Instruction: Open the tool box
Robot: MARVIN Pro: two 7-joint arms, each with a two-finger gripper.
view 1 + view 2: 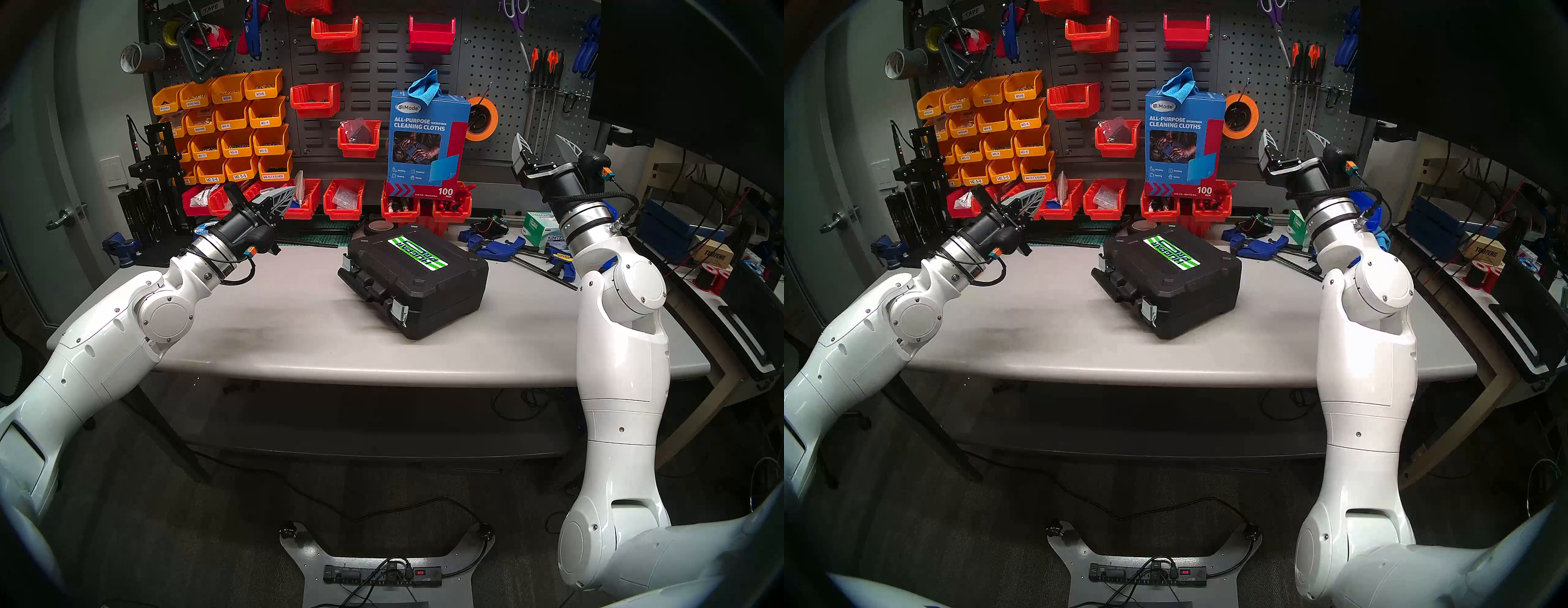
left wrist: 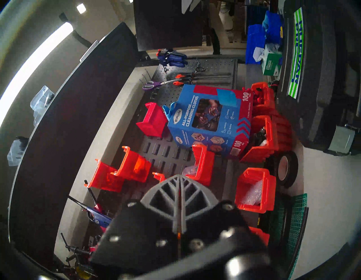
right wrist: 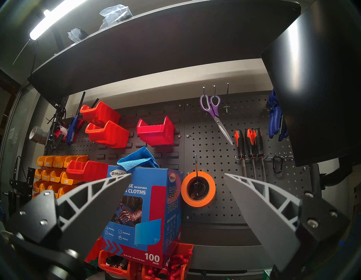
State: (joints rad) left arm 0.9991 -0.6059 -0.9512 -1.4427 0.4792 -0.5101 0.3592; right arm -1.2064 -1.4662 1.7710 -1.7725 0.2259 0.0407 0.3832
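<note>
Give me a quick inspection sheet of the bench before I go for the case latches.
Surface: grey table, bare in front, faint dark smudges.
Job's things: black case shut, lying flat and askew; both silver latches look closed, facing the robot.
Clutter: blue clamps, tissue box, tape roll behind the case.
Grippers: left gripper shut, empty, raised left of the case; right gripper open, empty, pointing up.
Cables: power strip and leads on the floor.
Surroundings: pegboard with red and orange bins, cloth box.
</note>
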